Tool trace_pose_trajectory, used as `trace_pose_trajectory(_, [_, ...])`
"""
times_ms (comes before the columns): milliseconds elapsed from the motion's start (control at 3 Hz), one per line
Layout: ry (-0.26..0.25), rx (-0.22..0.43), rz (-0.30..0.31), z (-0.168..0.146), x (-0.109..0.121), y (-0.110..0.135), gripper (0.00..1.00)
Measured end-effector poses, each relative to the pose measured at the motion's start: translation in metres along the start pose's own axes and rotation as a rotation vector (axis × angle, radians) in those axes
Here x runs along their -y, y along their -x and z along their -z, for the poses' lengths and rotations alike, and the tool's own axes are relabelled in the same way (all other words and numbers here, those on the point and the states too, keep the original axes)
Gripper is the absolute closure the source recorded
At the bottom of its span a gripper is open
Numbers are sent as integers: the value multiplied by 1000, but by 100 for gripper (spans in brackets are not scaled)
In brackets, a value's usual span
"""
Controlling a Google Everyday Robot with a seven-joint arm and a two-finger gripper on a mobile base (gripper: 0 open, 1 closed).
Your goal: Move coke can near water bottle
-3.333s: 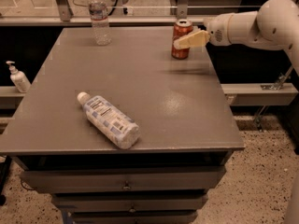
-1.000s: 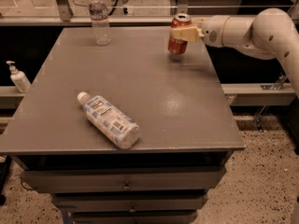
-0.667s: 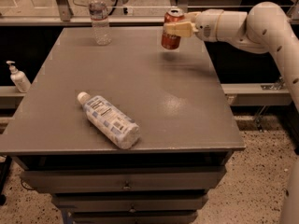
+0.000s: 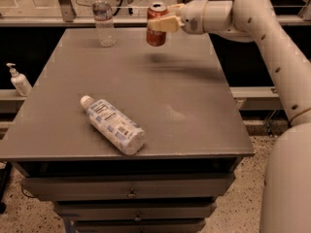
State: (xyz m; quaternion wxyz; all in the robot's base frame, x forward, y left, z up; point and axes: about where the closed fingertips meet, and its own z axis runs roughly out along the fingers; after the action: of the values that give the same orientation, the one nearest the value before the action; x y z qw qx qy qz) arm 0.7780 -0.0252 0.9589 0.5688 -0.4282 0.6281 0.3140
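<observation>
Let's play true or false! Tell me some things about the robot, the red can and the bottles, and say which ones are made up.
1. The gripper holds the coke can up off the table. True.
2. The water bottle is lying down. False: it stands upright.
3. The patterned bottle lies on its side. True.
4. The coke can touches the water bottle. False: they are apart.

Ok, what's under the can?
The gripper, at the back of the table, holds the can in the air. Under it, only bare tabletop and its shadow. Its underside is hidden.
</observation>
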Motion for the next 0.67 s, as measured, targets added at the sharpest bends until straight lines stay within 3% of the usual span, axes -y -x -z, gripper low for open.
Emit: trace_pose_trajectory(667, [63,-35,51,-49,-17,-3,100])
